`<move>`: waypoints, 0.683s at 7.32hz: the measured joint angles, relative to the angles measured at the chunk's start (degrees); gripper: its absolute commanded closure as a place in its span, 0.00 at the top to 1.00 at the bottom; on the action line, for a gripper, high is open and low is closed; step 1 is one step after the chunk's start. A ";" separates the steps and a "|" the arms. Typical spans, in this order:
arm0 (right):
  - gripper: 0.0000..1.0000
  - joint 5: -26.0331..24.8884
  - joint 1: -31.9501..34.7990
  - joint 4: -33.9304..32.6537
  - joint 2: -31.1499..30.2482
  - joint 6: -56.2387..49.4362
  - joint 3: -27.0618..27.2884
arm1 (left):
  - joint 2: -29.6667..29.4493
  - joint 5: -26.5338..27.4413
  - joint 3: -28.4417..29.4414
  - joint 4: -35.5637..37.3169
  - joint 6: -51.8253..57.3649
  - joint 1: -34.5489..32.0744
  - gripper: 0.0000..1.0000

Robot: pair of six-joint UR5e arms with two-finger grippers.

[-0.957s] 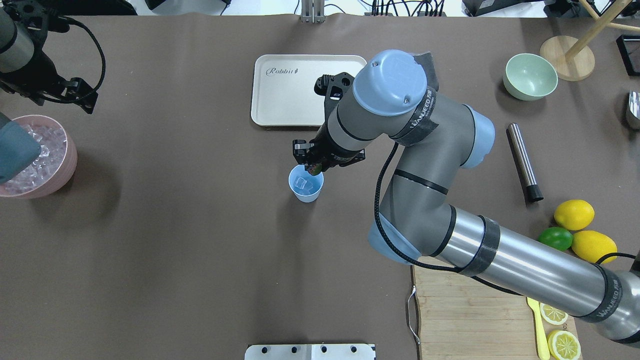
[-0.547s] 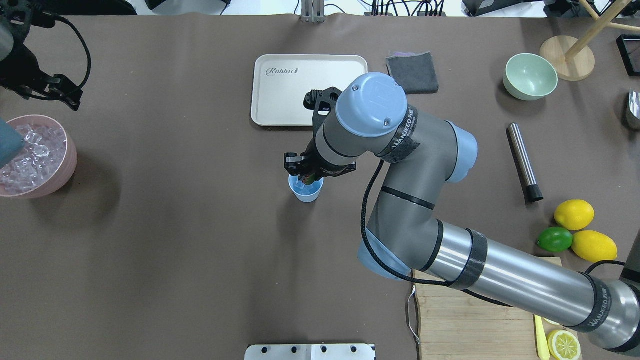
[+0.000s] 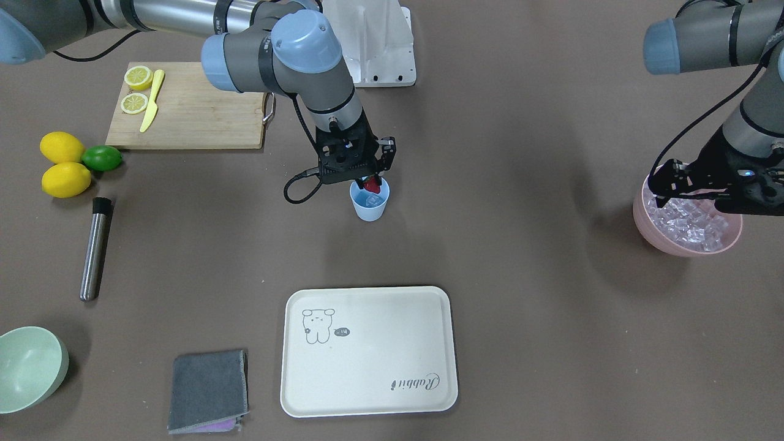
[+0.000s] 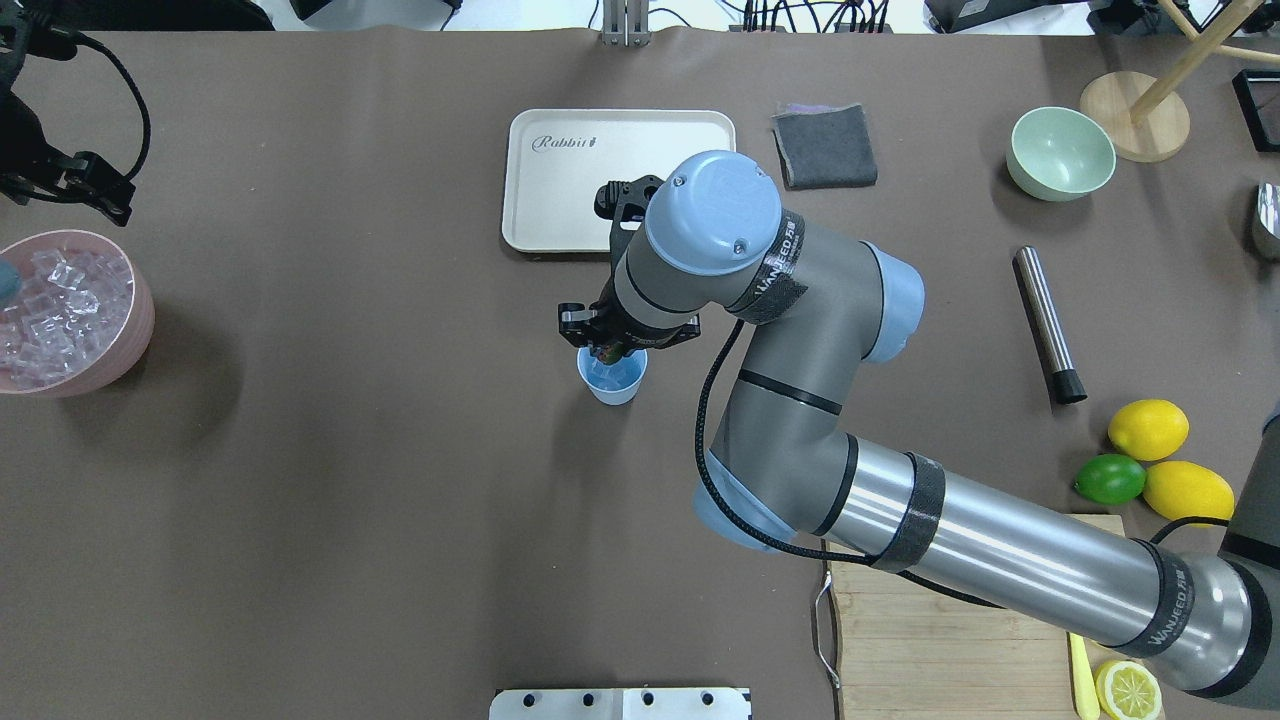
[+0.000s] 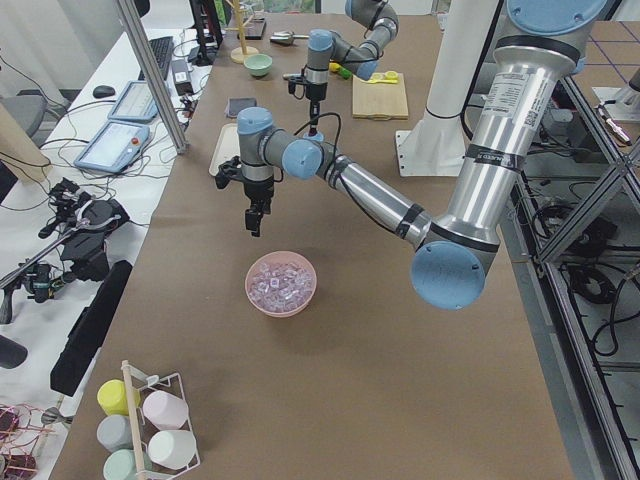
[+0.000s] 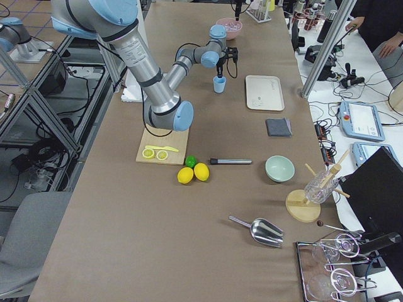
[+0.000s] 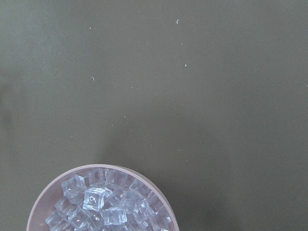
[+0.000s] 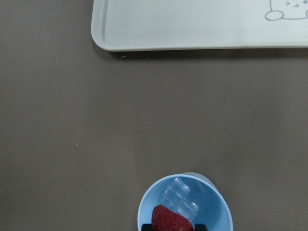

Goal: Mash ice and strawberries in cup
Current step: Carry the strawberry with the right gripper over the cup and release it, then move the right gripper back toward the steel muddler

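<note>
The light blue cup [image 4: 612, 380] stands mid-table and holds a few clear ice cubes [image 8: 179, 199]. My right gripper [image 3: 369, 182] is shut on the red strawberry [image 3: 372, 184] and holds it at the cup's rim [image 8: 144, 211], just over the ice. The strawberry [image 8: 169, 220] shows at the bottom edge of the right wrist view. My left gripper [image 3: 666, 184] hangs above the pink bowl [image 3: 670, 242] full of ice [image 4: 55, 310]. It is open. The left wrist view shows mostly bare table, with the bowl's rim [image 7: 48, 192] and ice [image 7: 98, 204] at the bottom edge.
A cream tray [image 4: 570, 200] lies just beyond the cup. A grey cloth [image 4: 825, 145], a pale green bowl [image 4: 1060, 152] and a steel cylinder [image 4: 1045, 325] are on the right. Two lemons [image 4: 1147, 428], a lime [image 4: 1110, 478] and a cutting board [image 4: 930, 640] are near my right arm.
My right gripper has moved slightly left and down with the strawberry, staying over the cup's mouth. My left arm has drawn back toward the table's far left corner.
</note>
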 measured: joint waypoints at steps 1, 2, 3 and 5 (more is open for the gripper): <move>0.99 -0.31 -0.09 0.04 0.00 -0.01 -0.28 | 0.02 -0.17 -0.11 -0.16 -0.93 0.04 0.98; 1.00 -0.56 -0.19 0.06 -0.03 0.03 -0.43 | 0.18 -0.24 -0.19 -0.24 -1.27 -0.02 0.98; 1.00 -0.74 -0.26 0.03 -0.15 0.10 -0.33 | 0.39 -0.22 -0.31 -0.27 -1.30 -0.20 0.98; 1.00 -0.38 0.61 -0.53 -1.47 -0.09 1.80 | 0.42 -0.11 -0.73 -0.29 -0.96 -1.41 0.98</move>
